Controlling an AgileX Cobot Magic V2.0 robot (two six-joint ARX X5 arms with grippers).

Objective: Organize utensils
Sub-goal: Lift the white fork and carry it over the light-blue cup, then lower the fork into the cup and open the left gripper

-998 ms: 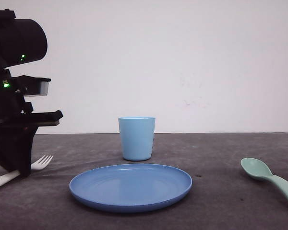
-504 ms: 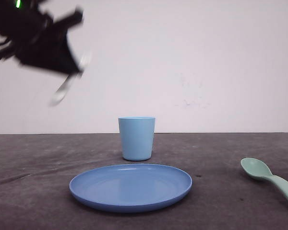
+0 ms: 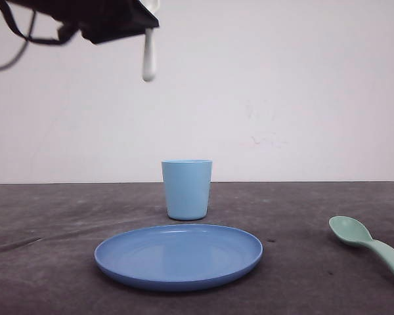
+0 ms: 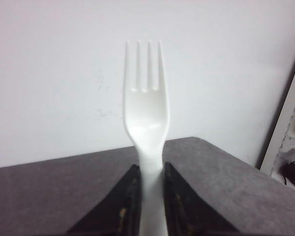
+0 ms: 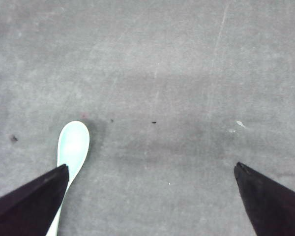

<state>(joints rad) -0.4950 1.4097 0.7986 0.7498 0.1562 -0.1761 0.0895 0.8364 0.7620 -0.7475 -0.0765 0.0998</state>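
Observation:
High over the table, my left gripper (image 3: 144, 18) is shut on the white fork (image 3: 148, 60), whose handle end hangs down above and left of the light blue cup (image 3: 186, 189). In the left wrist view the fork (image 4: 147, 113) stands between the two black fingers (image 4: 129, 199), its four tines pointing away from my gripper (image 4: 151, 171). The mint-green spoon (image 3: 371, 246) lies on the table at the far right. My right gripper (image 5: 151, 169) hovers open above the table, the spoon's bowl (image 5: 73, 145) just beside its one finger (image 5: 29, 201).
A round blue plate (image 3: 178, 254) lies in the middle of the dark grey table (image 3: 302, 210), in front of the cup. A white wall stands behind. A white shelf edge (image 4: 290, 142) is at the side in the left wrist view.
The left gripper has lifted the fork off the table at the left, swung it up and to the right, and now holds it high with the handle hanging down.

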